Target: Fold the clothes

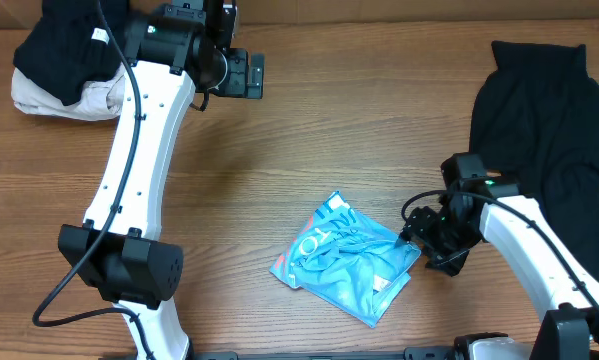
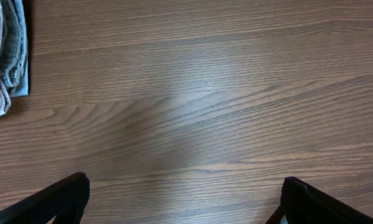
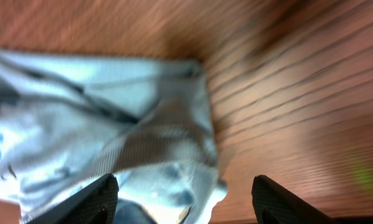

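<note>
A light-blue T-shirt point(image 1: 347, 258) lies folded into a small, rumpled packet on the wooden table, white print showing on top. My right gripper point(image 1: 416, 243) is open at the packet's right edge; the right wrist view shows the blurred blue cloth point(image 3: 105, 137) between and ahead of its spread fingers point(image 3: 183, 190). My left gripper point(image 1: 247, 74) is open and empty at the far left, over bare wood point(image 2: 186, 186). A black garment point(image 1: 544, 105) lies spread at the right. A black and a beige garment point(image 1: 64, 70) are piled at the far left corner.
A folded light cloth edge point(image 2: 4, 53) shows at the left edge of the left wrist view. The left arm point(image 1: 139, 150) stretches across the left half of the table. The right arm's base is at the front right.
</note>
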Motion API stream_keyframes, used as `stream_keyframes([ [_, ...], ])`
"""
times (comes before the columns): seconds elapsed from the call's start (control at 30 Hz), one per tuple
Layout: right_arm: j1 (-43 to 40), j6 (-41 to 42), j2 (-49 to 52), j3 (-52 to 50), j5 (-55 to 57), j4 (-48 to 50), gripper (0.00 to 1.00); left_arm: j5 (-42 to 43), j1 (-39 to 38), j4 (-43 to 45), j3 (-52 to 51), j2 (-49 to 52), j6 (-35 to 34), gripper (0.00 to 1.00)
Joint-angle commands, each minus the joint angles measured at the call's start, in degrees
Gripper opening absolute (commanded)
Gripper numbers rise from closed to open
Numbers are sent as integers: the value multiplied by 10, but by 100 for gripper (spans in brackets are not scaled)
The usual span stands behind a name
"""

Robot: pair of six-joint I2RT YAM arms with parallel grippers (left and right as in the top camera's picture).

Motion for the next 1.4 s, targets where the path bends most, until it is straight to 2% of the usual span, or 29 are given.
stream_keyframes([
  [0.0,25,-7,-7,-29,-29,-2,71,-5,-1,-2,-2,-8,11,100],
  [0.1,45,8,-7,-61,-43,19,62,-6,-1,-2,-2,-8,14,100],
  [0.2,70,30,-7,-94,-63,66,46,-6,-1,-2,-2,-8,15,100],
  [0.23,79,42,-7,-103,-66,83,37,-6,-1,-2,-2,-8,15,100],
  [0.33,106,61,-6,-110,-64,132,22,-6,-1,-2,-2,-8,15,100],
  [0.57,130,69,16,-107,-53,211,12,-6,-1,-2,-2,-8,15,100],
  [0.77,130,-12,83,-54,-44,205,9,-6,-1,3,-2,-8,15,100],
  [0.97,130,-73,148,92,10,136,9,-6,-1,7,-2,-8,15,100],
  [1.23,130,-87,231,251,9,137,9,1,3,6,-2,-8,15,100],
  [1.27,130,-87,234,262,9,137,12,9,4,4,-2,-8,15,100],
  [1.37,120,-100,231,315,10,112,36,49,4,-19,-2,-8,21,100],
])
